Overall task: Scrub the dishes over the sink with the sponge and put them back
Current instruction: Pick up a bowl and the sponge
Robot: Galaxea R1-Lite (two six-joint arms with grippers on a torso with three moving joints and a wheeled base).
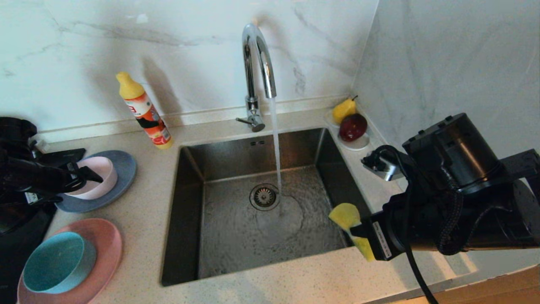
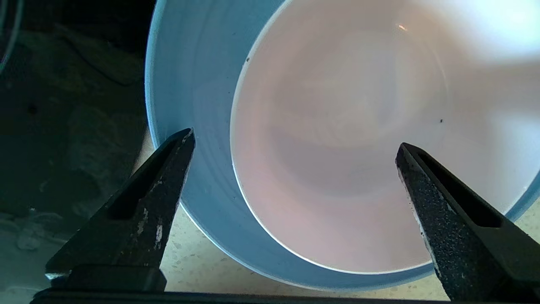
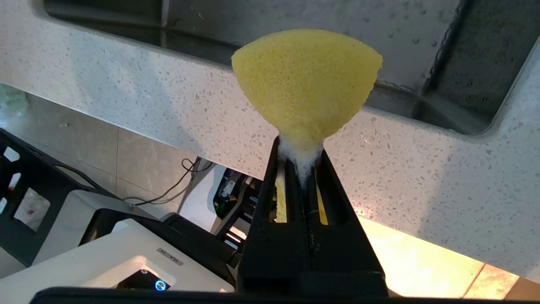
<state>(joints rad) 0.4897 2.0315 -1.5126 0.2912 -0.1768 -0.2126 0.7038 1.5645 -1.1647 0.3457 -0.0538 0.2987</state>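
- Sponge [image 1: 346,219], yellow, pinched hard in the right gripper [image 1: 356,231], jaws clamped tight on its middle so the free end fans out, white foam squeezed out at the fingertips [image 3: 300,162].
- Held over the front right corner of the sink [image 1: 190,198], just at the basin's rim.
- Sink itself: square steel basin sunk in the speckled counter [image 1: 295,278], round strainer drain [image 1: 264,196] in its middle, water [image 1: 276,143] running from the curved tap [image 1: 257,63] and landing just right of the drain.
- Left of the sink, on the counter: pale pink-white bowl [image 1: 99,179] sitting on the blue-grey plate [image 1: 124,169].
- Left gripper [image 1: 86,174] spread wide open at that bowl, holding nothing; in the wrist view one finger [image 2: 139,211] outside the bowl over the plate, the other above the bowl's inside.
- Further front, still left of the sink: teal bowl [image 1: 57,261] resting on the pink plate [image 1: 105,249].
- Behind the sink's left back corner: orange detergent bottle [image 1: 145,114] with a yellow cap, leaning.
- At the sink's right back corner: small white saucer [image 1: 358,145] carrying a yellow pear [image 1: 344,109] and a dark red fruit [image 1: 353,126], touching each other.
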